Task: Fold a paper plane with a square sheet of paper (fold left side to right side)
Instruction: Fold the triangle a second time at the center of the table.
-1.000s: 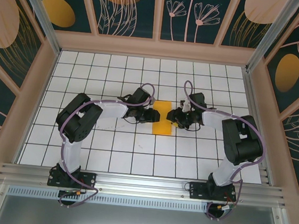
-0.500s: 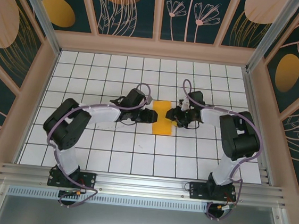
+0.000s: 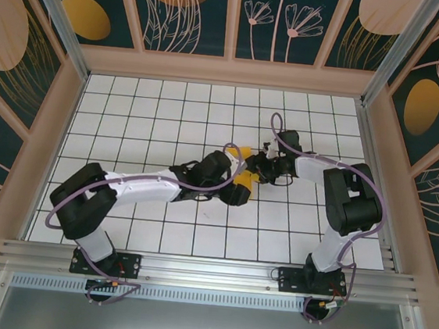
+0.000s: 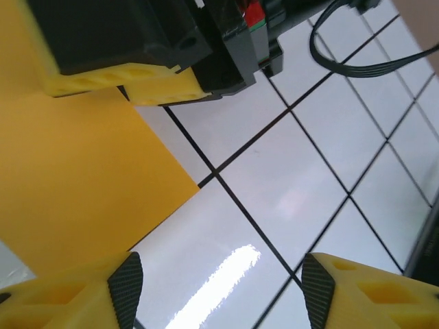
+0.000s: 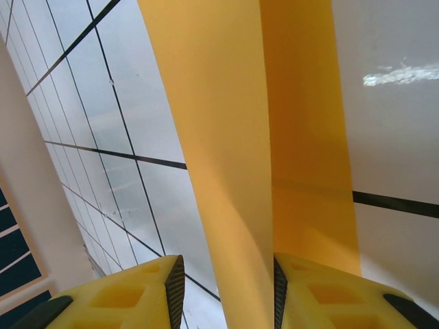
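A thin orange-yellow sheet of paper (image 3: 243, 181) lies folded near the middle of a glossy white tiled table surface (image 3: 170, 112) ruled with thin black grid lines. From above, the two grippers cover most of it.

The right gripper (image 5: 226, 281), black with yellow fingers, meets the sheet from its 3 o'clock side. A raised flap of the paper runs up between its dark pads (image 5: 175, 288), which stand part open around it. The rest of the sheet lies flat on the tiles.

The left gripper (image 4: 221, 281) reaches in from 7 o'clock. Its fingers stand wide apart and hold nothing. Bare tile with a streak of glare shows between them, and a corner of the sheet lies just beside one finger.

A pale beige frame (image 3: 229, 71) borders the tiles. At 9, 12 and 3 o'clock stand dark teal wall panels (image 3: 194, 28) with pink line-drawn plants and orange ovals. An aluminium rail (image 3: 208, 269) at 6 o'clock carries both arm bases.
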Controlling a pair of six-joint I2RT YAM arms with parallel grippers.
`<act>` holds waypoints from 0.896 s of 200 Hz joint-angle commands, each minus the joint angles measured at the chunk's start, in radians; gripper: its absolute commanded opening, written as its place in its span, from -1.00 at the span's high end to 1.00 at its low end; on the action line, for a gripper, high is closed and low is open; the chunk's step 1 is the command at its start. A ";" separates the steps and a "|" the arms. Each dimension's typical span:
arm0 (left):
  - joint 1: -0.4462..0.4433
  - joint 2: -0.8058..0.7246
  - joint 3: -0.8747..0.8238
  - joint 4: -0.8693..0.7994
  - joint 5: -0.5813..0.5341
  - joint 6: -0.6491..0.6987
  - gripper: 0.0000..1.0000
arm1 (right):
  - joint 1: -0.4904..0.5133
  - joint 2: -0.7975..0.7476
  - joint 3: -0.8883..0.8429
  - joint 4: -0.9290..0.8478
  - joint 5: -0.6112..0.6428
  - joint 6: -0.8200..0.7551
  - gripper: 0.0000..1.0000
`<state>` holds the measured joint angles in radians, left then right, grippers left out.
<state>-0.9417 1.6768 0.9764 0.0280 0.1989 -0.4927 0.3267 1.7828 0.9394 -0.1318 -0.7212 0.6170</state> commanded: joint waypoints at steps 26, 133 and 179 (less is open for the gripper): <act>-0.052 0.111 0.132 -0.097 -0.196 0.071 -0.40 | 0.001 -0.038 0.029 0.009 -0.054 0.049 0.20; -0.104 0.242 0.284 -0.256 -0.415 0.103 -0.40 | 0.021 -0.031 0.020 0.044 -0.066 0.082 0.20; -0.109 0.262 0.300 -0.268 -0.440 0.101 -0.18 | 0.026 -0.034 0.014 0.053 -0.067 0.088 0.20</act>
<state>-1.0458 1.9171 1.2449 -0.1997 -0.2050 -0.4091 0.3428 1.7809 0.9443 -0.1009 -0.7605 0.6922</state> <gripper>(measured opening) 0.623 0.399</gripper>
